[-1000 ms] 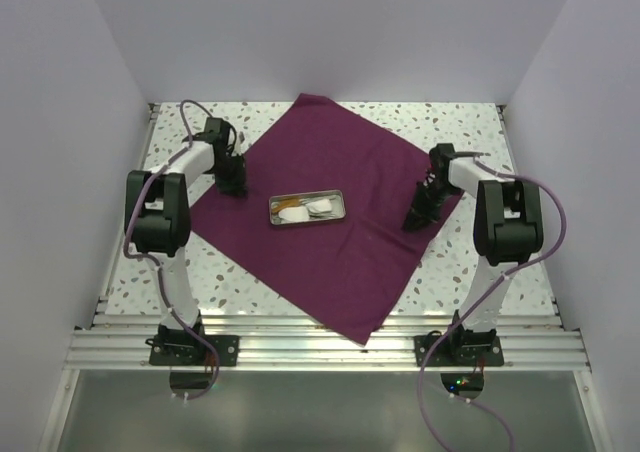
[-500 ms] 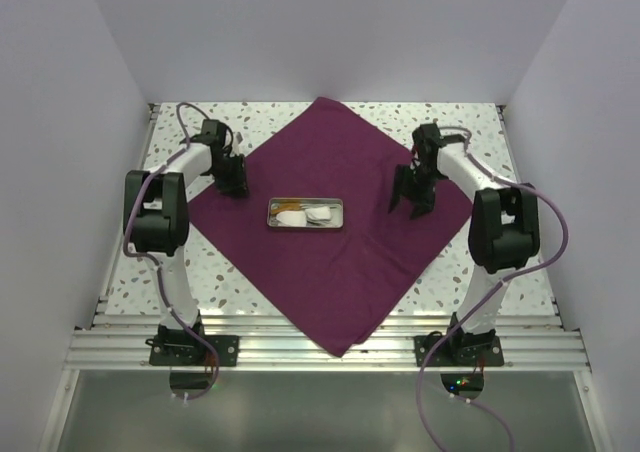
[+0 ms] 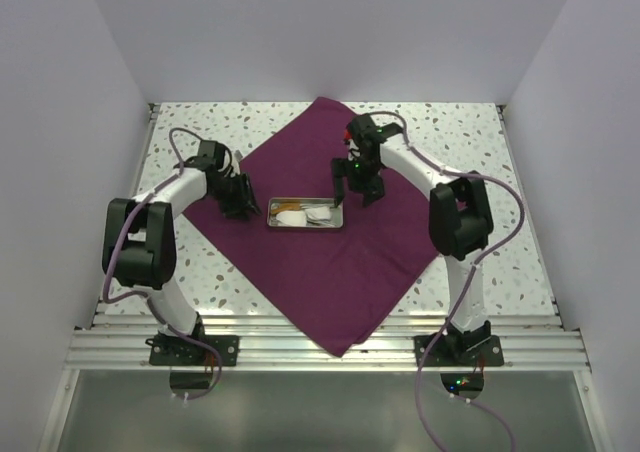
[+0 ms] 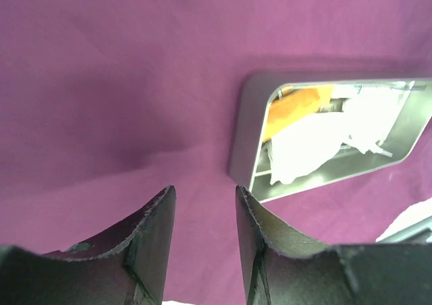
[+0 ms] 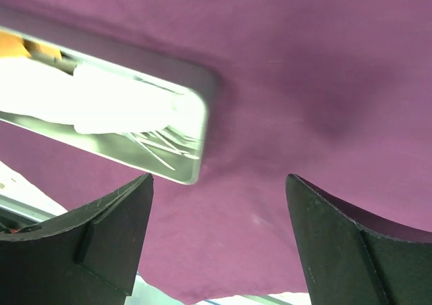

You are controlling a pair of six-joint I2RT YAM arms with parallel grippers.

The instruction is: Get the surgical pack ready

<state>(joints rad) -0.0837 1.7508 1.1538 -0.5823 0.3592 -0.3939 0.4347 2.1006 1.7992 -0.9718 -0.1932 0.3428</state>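
The dark purple cloth [image 3: 330,272] lies spread as a diamond on the table. At its middle sits the small steel tray [image 3: 306,226], holding white gauze [image 3: 320,213]. My left gripper [image 3: 243,202] hovers low just off the tray's left end, open with a narrow gap and nothing between the fingers. In the left wrist view the left gripper [image 4: 202,190] faces the tray [image 4: 244,143] and the gauze [image 4: 304,146]. My right gripper [image 3: 357,196] stands open wide at the tray's right end. The right wrist view shows the right gripper [image 5: 219,180], the tray [image 5: 199,82], the gauze [image 5: 115,99] and thin steel instruments [image 5: 162,146].
An orange-brown tab [image 4: 293,106] lies in the tray's left part. Speckled tabletop [image 3: 480,262] shows around the cloth. White walls close in three sides, and an aluminium rail [image 3: 320,347] runs along the near edge by the arm bases.
My right arm swung left from the cloth's right corner to the tray's right end, its jaws opening wide. My left gripper moved right toward the tray and opened a little. The cloth now lies flatter.
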